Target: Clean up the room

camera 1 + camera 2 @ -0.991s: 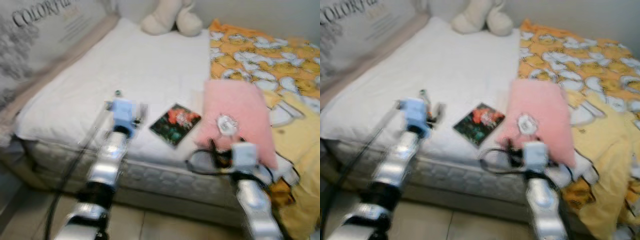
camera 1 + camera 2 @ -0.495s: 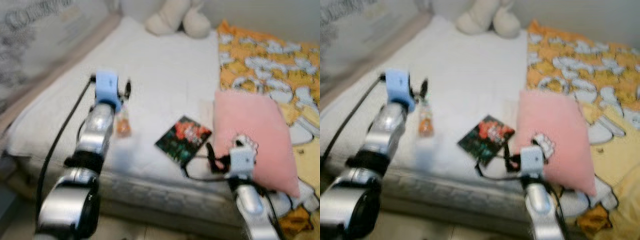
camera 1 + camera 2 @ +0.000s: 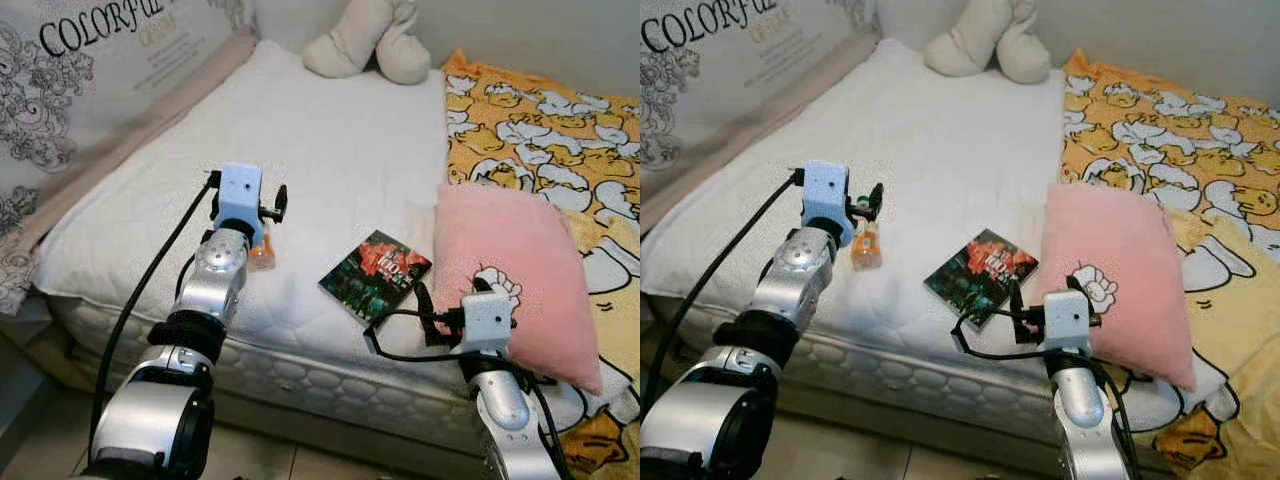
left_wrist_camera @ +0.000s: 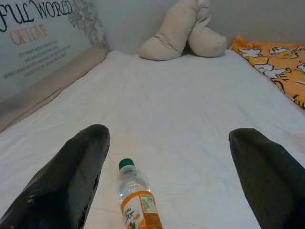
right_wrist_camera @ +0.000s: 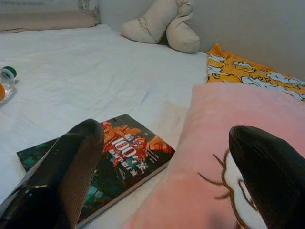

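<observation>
A small bottle (image 4: pixel 136 202) with an orange label and green cap lies on its side on the white mattress (image 3: pixel 330 140). My left gripper (image 4: pixel 170 135) hangs open just over it, the bottle low between the spread fingers and untouched. A dark-covered book (image 3: pixel 377 275) lies flat near the mattress's front edge, beside a pink pillow (image 3: pixel 515 270). My right gripper (image 5: pixel 167 132) is open too, low at the bed's front edge, one finger over the book (image 5: pixel 109 157) and the other over the pillow (image 5: pixel 228 143). It holds nothing.
A beige plush toy (image 3: pixel 370 40) rests at the head of the bed. A yellow-orange duck-print blanket (image 3: pixel 540 110) covers the right half. A printed cushion runs along the left side. Tiled floor (image 3: pixel 300 460) lies below the bed edge.
The camera has shifted and the blur has cleared. My left arm has reached out over the mattress to hang above the bottle. The right gripper stays by the book and pillow.
</observation>
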`<state>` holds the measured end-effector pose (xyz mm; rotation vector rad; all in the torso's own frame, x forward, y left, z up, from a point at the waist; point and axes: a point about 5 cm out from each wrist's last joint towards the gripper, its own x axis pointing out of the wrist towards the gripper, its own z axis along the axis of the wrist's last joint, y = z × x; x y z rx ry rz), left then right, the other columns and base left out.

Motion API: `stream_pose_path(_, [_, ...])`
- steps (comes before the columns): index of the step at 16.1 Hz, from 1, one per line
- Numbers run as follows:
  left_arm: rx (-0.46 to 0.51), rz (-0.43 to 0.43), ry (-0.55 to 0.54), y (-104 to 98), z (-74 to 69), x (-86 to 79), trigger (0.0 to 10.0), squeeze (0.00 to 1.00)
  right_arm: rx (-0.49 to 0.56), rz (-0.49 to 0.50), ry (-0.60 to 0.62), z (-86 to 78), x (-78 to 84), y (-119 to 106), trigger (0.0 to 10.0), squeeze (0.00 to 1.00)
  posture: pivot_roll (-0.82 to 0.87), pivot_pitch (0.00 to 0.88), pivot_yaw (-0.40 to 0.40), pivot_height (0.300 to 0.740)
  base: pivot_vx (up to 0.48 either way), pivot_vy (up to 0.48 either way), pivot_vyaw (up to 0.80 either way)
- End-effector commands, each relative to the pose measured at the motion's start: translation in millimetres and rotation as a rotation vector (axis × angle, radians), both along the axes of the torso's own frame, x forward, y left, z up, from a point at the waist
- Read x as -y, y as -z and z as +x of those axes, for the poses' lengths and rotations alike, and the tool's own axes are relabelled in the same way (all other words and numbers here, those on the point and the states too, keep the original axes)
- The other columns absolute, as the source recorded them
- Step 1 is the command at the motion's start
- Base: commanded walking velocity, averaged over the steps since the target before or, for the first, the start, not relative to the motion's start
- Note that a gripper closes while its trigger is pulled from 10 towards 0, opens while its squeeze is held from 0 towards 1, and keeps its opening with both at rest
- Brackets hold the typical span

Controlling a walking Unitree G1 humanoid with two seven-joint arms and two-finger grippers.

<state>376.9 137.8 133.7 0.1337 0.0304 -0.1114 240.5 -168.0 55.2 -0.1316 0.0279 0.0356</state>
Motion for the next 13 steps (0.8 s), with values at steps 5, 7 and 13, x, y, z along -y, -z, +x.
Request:
stream_pose_path(5, [0.041,-0.008,-0.009,-3.6,0.1,-2.8,10.0,0.0,0.054,-0.037,-0.009,-7.1,0.7,-10.3,10.0,0.0,-0.05,0.0,-0.028,0.74,0.096,0.0,0.0])
stream_pose_path(7, [0.039,-0.015,-0.012,-5.7,2.9,-4.4,10.0,0.0,0.043,-0.04,0.001,-9.3,4.0,-8.5,10.0,0.0,-0.05,0.0,-0.027,0.74,0.48,0.0,0.0])
stream_pose_path(13, [0.018,-0.012,-0.137,-20.1,16.0,-13.7,10.0,0.0,0.047,-0.037,0.01,-8.4,1.8,-11.3,10.0,0.0,-0.07,0.0,-0.02,0.74,0.4,0.0,0.0])
